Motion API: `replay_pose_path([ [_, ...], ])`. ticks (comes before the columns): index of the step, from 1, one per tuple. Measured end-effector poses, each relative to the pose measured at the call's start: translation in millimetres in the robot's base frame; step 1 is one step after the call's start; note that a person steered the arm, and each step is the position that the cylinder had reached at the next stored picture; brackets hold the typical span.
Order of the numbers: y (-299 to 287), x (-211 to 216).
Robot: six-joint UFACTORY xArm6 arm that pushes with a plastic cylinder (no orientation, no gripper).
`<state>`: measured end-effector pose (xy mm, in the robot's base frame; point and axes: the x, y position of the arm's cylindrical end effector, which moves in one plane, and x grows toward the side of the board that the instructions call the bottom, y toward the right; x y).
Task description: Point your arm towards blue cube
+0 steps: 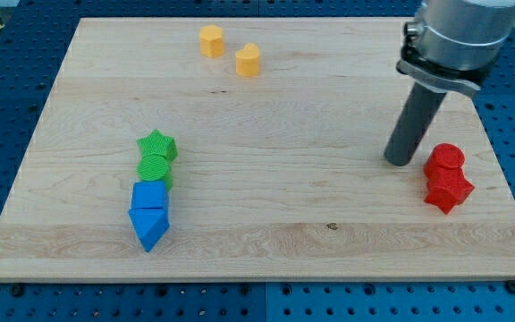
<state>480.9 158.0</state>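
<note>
The blue cube [149, 195] sits at the view's lower left of the wooden board, touching a blue triangular block [149, 227] below it and a green round block [155, 168] above it. A green star [158, 145] tops that column. My tip [400, 162] rests on the board at the view's right, far to the right of the blue cube and just left of the red blocks. The dark rod rises up and right to the grey arm [459, 31].
A red round block [445, 159] and a red star-like block [447, 189] stand together near the board's right edge. Two yellow blocks [211, 40] [248, 60] sit at the view's top centre. The wooden board [266, 224] lies on a blue perforated table.
</note>
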Motion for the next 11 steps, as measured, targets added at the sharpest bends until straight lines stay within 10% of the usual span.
replay_pose_path([
  [4, -204, 138],
  [7, -346, 120],
  [11, -322, 54],
])
